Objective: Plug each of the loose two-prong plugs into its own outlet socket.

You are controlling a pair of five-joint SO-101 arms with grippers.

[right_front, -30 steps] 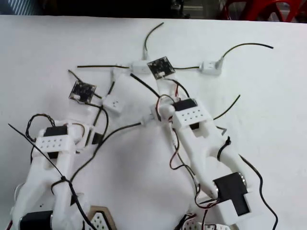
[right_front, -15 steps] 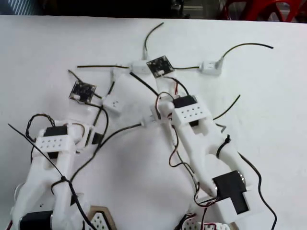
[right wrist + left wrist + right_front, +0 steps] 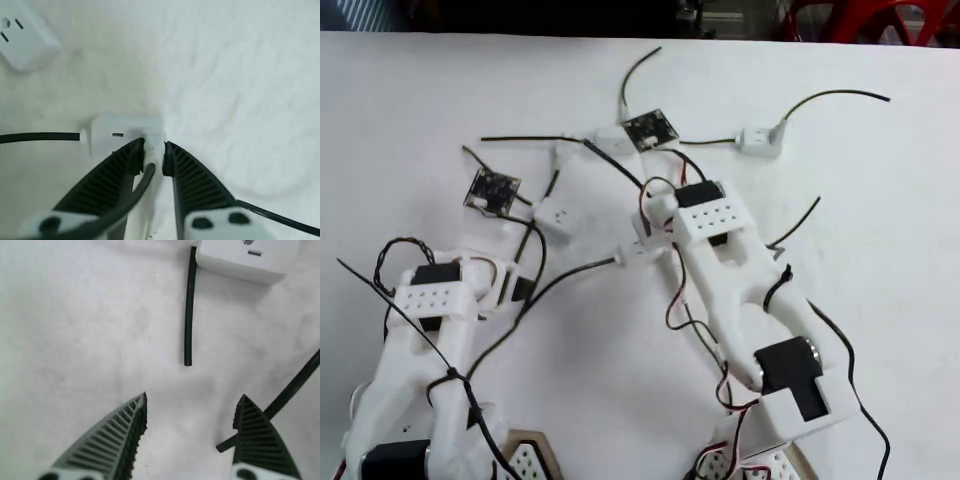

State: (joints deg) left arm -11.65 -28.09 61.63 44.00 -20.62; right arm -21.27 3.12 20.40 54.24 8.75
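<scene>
My right gripper [image 3: 154, 147] is shut on the end of a white two-prong plug [image 3: 117, 135], whose black cord runs off sideways. In the high view this plug [image 3: 632, 249] lies at the table's middle beside my right gripper [image 3: 646, 238]. A white outlet socket [image 3: 557, 215] sits just to its left, also seen as the outlet socket [image 3: 22, 37]. My left gripper [image 3: 190, 405] is open over bare table, short of the same white socket [image 3: 247, 257] and a loose black cord end [image 3: 187, 315]. From above, my left gripper [image 3: 518, 285] is at the lower left.
Two dark square boards [image 3: 492, 190] [image 3: 648, 128] are fixed to my arms, above black cords. Another white plug [image 3: 610, 140] rests near the far board, and a white connector [image 3: 758, 140] lies at the far right. Cords cross between both arms.
My right arm has pushed farther from the front and swung slightly left. The far dark board shifted away. The left arm kept still.
</scene>
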